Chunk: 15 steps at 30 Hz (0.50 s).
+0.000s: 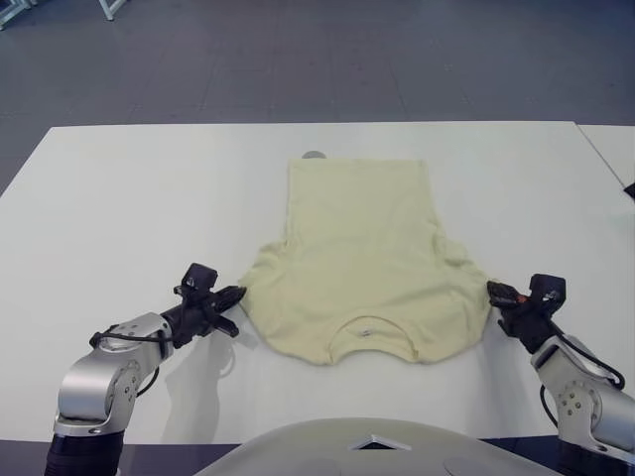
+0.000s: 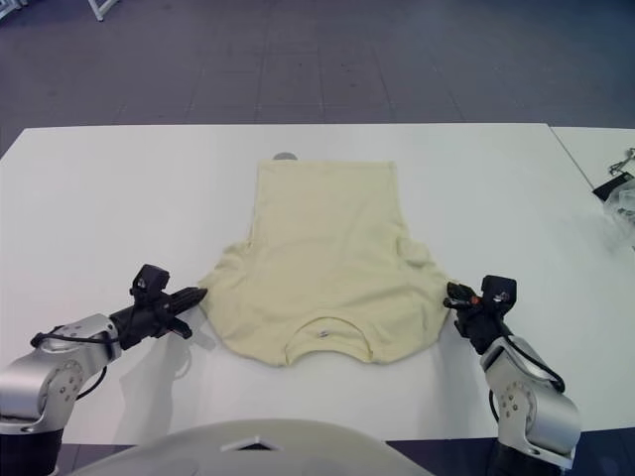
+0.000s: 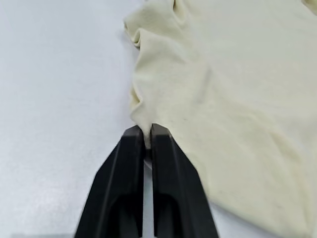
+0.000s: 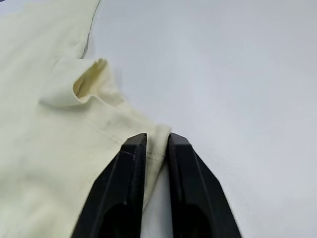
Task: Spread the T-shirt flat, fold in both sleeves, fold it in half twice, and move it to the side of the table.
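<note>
A pale yellow T-shirt (image 1: 362,258) lies on the white table (image 1: 119,198), collar toward me and hem at the far side. Both sleeves are spread outward from the shoulders. My left gripper (image 1: 236,296) sits at the shirt's near left corner, shut on the fabric edge, as the left wrist view confirms (image 3: 146,133). My right gripper (image 1: 493,292) is at the near right corner, pinching a fold of the shirt's edge (image 4: 157,139) between its black fingers. The shirt's body looks mostly flat, with wrinkles near the sleeves.
A small grey round spot (image 1: 314,155) lies just beyond the hem. A second table's corner with a dark and clear object (image 2: 620,193) stands at the far right. Bare tabletop stretches left and right of the shirt.
</note>
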Available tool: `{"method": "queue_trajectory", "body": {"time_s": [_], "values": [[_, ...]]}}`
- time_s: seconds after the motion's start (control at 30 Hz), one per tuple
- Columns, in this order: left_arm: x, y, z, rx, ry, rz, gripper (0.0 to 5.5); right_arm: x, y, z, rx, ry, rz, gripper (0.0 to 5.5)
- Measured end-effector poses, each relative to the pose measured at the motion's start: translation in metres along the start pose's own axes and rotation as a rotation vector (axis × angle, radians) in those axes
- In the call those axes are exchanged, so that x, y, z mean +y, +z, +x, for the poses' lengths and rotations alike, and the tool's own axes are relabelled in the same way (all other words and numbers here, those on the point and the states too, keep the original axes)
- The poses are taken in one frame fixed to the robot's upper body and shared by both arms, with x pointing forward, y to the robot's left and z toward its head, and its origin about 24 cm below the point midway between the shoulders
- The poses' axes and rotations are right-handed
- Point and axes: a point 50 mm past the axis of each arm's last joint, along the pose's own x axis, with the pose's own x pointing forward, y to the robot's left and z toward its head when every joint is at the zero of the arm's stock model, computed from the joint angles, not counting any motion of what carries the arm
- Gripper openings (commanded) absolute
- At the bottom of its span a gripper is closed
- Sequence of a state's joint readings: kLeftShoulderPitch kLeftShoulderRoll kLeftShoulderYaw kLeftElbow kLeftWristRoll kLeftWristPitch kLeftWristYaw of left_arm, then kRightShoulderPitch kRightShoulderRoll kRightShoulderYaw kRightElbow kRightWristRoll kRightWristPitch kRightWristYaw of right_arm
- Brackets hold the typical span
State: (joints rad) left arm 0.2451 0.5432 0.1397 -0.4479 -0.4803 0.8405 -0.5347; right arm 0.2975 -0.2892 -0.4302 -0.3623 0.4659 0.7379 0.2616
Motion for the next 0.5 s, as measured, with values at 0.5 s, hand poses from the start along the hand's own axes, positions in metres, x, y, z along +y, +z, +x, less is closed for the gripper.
{"method": "queue_trajectory", "body": {"time_s": [0.5], "values": [[-0.035, 0.043, 0.002, -0.111, -0.226, 0.123, 0.0, 0.038, 0.012, -0.011, -0.034, 0.122, -0.083, 0.01]]}}
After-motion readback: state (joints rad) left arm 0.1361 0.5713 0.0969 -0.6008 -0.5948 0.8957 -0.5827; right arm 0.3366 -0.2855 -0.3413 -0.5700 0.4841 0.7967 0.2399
